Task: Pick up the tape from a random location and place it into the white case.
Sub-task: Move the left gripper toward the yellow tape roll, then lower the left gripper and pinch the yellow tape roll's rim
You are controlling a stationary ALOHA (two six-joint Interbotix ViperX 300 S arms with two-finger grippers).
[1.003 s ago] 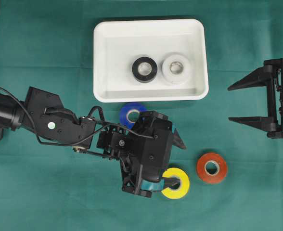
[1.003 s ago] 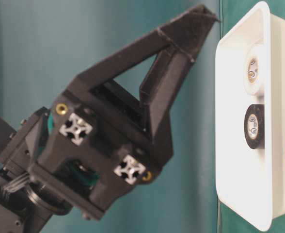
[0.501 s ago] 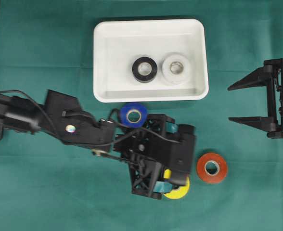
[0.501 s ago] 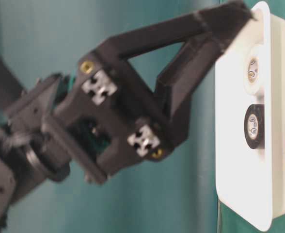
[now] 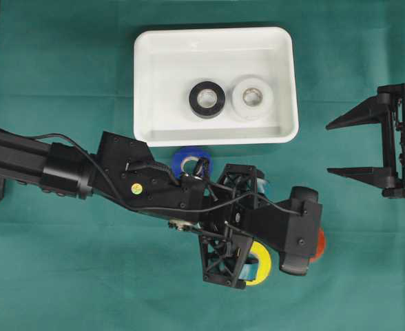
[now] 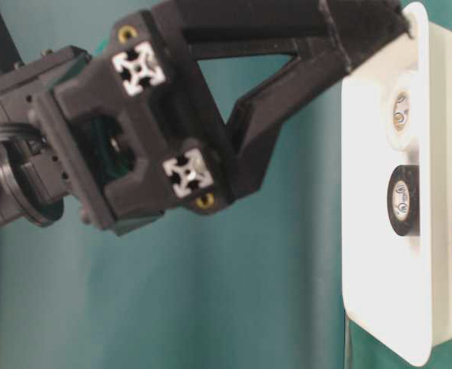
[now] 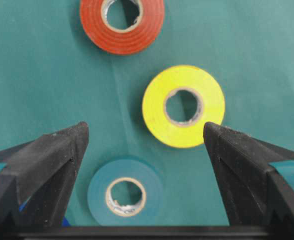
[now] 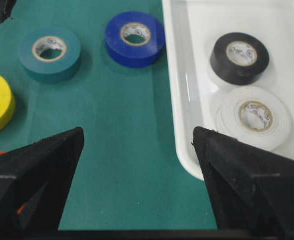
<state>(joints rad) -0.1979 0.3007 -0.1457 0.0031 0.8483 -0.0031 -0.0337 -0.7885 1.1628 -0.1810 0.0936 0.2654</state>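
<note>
Since a second ago the left arm has stretched out to the right across the cloth, and its gripper now covers most of the yellow roll and part of the red one; the right arm has kept still.

Overhead: the left gripper (image 5: 257,238) hangs over the loose rolls below the white case (image 5: 146,83). The yellow roll (image 5: 261,264) peeks out under it, the red roll (image 5: 319,245) shows only an edge, and the blue roll (image 5: 187,158) lies just beside the case's near rim. A black roll (image 5: 206,99) and a white roll (image 5: 251,98) already lie in the case. The right gripper (image 5: 350,147) waits well apart, fingers spread wide.

Table-level: the left gripper fills the view, jaws apart, holding nothing.

Left wrist: the fingers (image 7: 47,160) stand wide. A teal roll (image 7: 124,192) lies flat between them, nearest; the yellow roll sits further ahead, close to the right finger, the red beyond. The left arm is clearly the nearer. All rolls lie flat, so any approach angle serves.

Right wrist: nothing is held; the teal, blue and yellow rolls lie left of the case.
</note>
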